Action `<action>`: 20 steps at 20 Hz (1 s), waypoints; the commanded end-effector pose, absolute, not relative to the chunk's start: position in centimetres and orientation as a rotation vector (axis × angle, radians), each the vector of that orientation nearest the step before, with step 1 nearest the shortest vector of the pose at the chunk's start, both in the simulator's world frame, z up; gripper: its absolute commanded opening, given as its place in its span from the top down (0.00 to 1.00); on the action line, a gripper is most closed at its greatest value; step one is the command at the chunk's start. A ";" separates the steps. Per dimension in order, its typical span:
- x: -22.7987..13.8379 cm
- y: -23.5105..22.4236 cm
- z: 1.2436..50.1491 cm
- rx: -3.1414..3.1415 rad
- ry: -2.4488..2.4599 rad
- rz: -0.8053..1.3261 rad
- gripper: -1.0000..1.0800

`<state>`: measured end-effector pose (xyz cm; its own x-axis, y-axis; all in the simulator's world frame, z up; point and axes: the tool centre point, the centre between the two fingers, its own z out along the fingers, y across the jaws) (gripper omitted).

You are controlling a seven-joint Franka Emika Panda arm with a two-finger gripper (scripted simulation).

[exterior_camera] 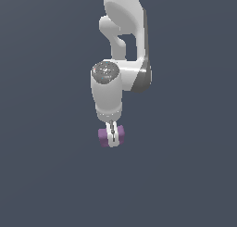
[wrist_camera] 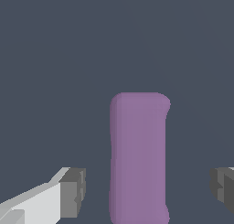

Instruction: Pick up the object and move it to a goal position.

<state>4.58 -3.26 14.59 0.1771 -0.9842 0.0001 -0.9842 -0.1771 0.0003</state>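
One matte, rounded purple block (wrist_camera: 138,159)

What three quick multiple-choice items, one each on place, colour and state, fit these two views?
1. Where is the block relative to the fingers?
A. between them
B. far off to one side
C. resting on top of the arm

2. What colour is the block?
A. green
B. purple
C. orange

3. How do the fingers stand?
A. clamped on the block
B. apart, with gaps to the block
C. out of view

Key: 1 A, the wrist view shows the block flanked by a finger on each side; 2 B, it is purple in both views; 3 B, grey floor shows between each pad and the block, so the gripper is open.
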 end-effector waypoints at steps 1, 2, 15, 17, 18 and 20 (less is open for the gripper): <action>4.6 -3.3 14.6 2.402 -2.025 0.000 0.04; 4.6 -3.3 14.6 2.407 -2.019 0.000 0.04; 4.5 -3.3 9.9 2.401 -2.025 0.000 0.04; 4.5 -3.3 9.6 2.401 -2.025 0.000 0.04; 4.5 -3.3 9.5 2.401 -2.025 0.000 0.04; 4.6 -3.3 9.6 2.402 -2.025 0.000 0.04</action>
<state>4.52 -3.28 9.58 0.1690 -0.9856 -0.0001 -0.9856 -0.1690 0.0016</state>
